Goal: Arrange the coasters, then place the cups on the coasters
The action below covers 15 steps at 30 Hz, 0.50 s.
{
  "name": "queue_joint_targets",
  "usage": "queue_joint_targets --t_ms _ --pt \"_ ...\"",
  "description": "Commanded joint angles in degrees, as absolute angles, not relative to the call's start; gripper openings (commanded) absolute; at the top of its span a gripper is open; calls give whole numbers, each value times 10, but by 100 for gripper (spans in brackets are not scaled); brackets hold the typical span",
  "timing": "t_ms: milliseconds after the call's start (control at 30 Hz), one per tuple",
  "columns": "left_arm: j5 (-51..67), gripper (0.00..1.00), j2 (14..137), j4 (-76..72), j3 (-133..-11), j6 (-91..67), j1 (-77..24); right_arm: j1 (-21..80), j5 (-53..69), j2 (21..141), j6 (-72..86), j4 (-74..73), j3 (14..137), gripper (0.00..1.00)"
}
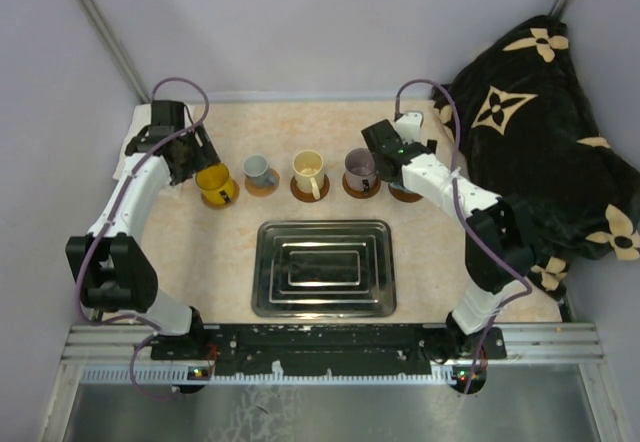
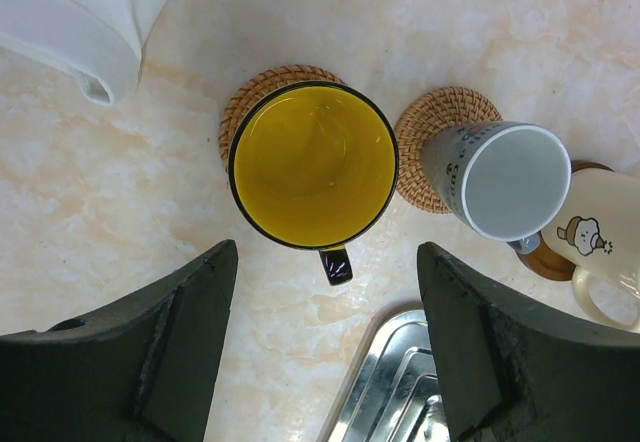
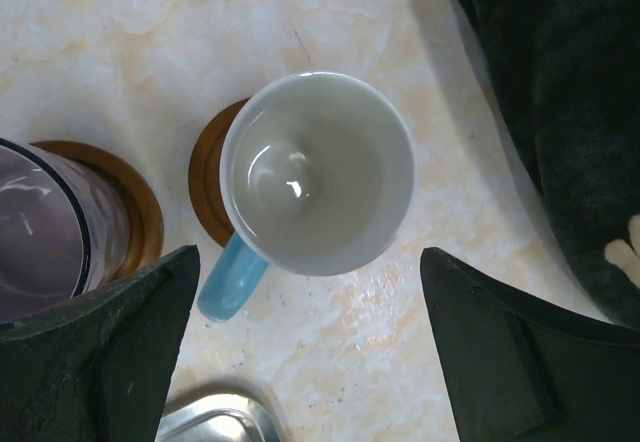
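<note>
Left gripper (image 2: 326, 262): jaws wide apart, holding nothing; yellow cup (image 2: 312, 162) sits just ahead of the fingertips, centred between them, on its coaster (image 2: 250, 92), handle pointing back into the gap; its glossy yellow bottom is in plain sight; to the right of the right finger, the grey-white cup (image 2: 505, 177) on a 2nd coaster (image 2: 430, 132), cream cup (image 2: 605, 227) beyond; steel tray (image 2: 400, 392) corner behind the fingertips.

Right gripper (image 3: 310, 260): jaws wide apart, gripping nothing; light blue cup (image 3: 318, 172) just ahead, between the fingers, on a coaster (image 3: 205, 177), white bottom visible; purplish cup (image 3: 40, 227) ahead of the left finger, on its coaster (image 3: 140, 212).
</note>
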<state>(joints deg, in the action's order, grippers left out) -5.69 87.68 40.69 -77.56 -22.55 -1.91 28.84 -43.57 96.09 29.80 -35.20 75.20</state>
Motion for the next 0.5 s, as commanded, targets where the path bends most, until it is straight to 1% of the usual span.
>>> queue_joint_targets --t_ms 0,200,467 --pt "-46 79 886 388 -799 -216 -22 295 -482 981 308 -354 788 93" --pt "-46 79 893 387 -810 -209 -22 296 -497 992 324 -391 789 93" --pt "-42 79 904 383 -820 -206 -23 301 -507 960 342 -416 755 93"
